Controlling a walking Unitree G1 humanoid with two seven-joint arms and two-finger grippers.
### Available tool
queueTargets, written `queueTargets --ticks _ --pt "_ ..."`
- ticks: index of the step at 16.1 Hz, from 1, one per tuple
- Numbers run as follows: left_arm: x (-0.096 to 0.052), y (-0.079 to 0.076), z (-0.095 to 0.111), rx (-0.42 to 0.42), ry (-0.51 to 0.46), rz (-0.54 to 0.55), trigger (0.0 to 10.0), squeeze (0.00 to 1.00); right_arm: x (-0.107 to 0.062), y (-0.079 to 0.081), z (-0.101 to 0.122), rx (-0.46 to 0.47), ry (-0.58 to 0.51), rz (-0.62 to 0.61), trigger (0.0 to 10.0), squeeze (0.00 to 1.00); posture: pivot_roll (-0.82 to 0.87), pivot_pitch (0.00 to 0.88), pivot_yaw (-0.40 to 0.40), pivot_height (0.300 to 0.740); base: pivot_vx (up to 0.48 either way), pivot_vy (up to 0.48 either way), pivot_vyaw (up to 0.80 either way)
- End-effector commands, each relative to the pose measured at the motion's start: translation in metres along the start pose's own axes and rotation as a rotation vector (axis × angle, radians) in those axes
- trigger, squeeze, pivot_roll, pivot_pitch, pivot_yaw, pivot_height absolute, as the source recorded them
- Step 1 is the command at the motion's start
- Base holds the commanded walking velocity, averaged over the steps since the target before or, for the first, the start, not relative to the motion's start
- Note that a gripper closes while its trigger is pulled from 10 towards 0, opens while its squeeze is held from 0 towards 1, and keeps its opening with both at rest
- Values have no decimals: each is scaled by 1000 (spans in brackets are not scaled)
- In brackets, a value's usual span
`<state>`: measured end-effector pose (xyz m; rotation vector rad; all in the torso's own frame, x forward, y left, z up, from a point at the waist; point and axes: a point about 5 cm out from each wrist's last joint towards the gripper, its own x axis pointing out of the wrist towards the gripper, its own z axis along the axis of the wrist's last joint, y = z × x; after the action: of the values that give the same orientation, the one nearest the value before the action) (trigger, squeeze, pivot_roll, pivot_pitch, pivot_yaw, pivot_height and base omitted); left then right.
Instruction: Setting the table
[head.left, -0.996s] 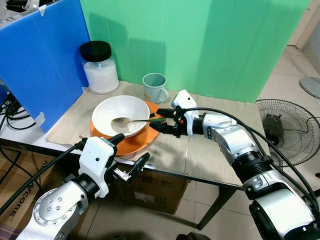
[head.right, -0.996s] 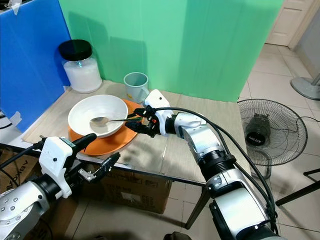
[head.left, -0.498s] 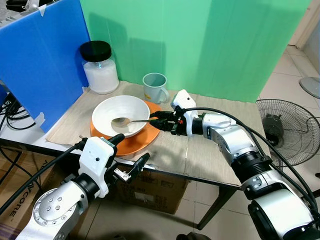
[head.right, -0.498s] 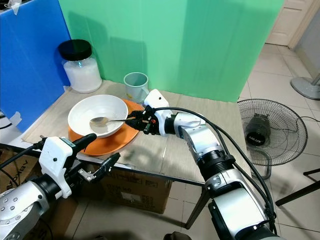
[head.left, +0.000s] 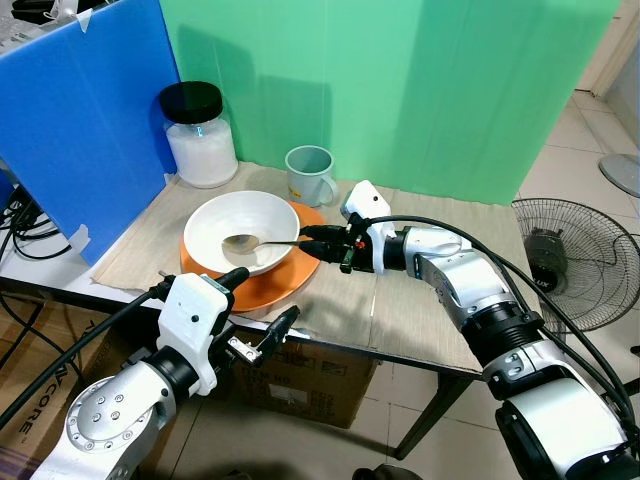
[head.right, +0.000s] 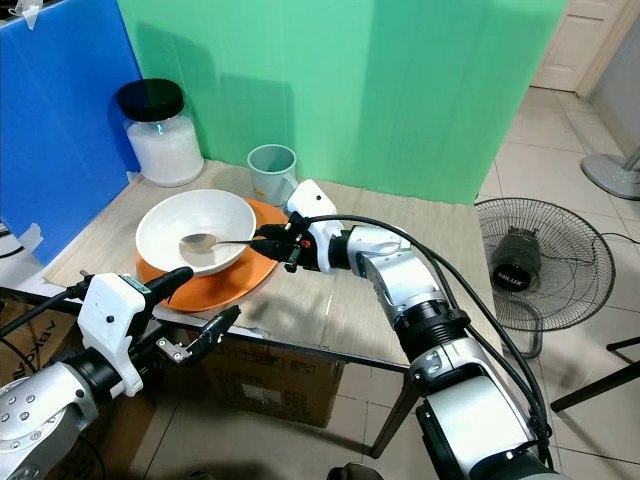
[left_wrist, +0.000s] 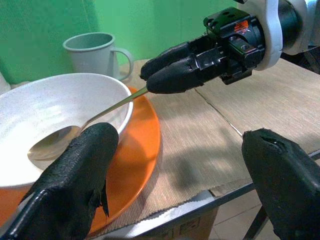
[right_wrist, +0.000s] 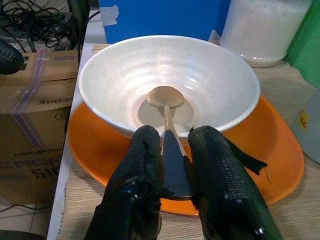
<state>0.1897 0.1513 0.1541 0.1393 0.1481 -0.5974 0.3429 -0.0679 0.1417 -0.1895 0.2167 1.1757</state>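
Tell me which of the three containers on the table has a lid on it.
The jar by the blue board: it has a black lid. The mug and the bowl are both open on top.

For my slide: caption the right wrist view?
Right gripper clamps the spoon handle, its head resting inside the white bowl on the orange plate.

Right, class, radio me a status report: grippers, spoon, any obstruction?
Right gripper shut on spoon handle, its scoop in white bowl. Left gripper open, off the table edge. Mug behind, apart.
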Motion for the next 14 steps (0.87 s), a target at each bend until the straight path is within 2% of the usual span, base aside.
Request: queueTargets --ticks 1,2,4,9,10,12,13,14 --pt "1 -1 0 1 3 -15 10000 0 0 -2 6 -14 -17 -1 0 0 -20 16 -4 740 0 0 0" --pt "1 -1 1 3 2 -14 10000 0 0 -3 9 -13 -37 -12 0 0 -17 13 -3 740 0 0 0" --pt "0 1 1 9 3 -7 10000 0 -5 -7 26 24 -148 -53 0 0 -14 9 -1 740 0 0 0" --pt "0 2 2 16 4 -5 10000 0 -20 -9 43 49 -252 -90 0 0 -15 6 5 740 0 0 0" --pt "0 3 2 22 2 4 10000 0 -26 -7 45 47 -273 -103 9765 0 -16 7 5 740 0 0 0" --pt "0 7 1 43 -1 59 10000 0 -39 -2 48 73 -361 -146 10000 0 -22 9 8 740 0 0 0" --pt "0 11 -2 55 13 119 10000 0 -48 6 45 102 -416 -171 10000 0 -29 9 15 740 0 0 0" --pt "1 13 -4 60 20 144 10000 0 -52 10 43 106 -432 -180 10000 0 -30 9 16 740 0 0 0"
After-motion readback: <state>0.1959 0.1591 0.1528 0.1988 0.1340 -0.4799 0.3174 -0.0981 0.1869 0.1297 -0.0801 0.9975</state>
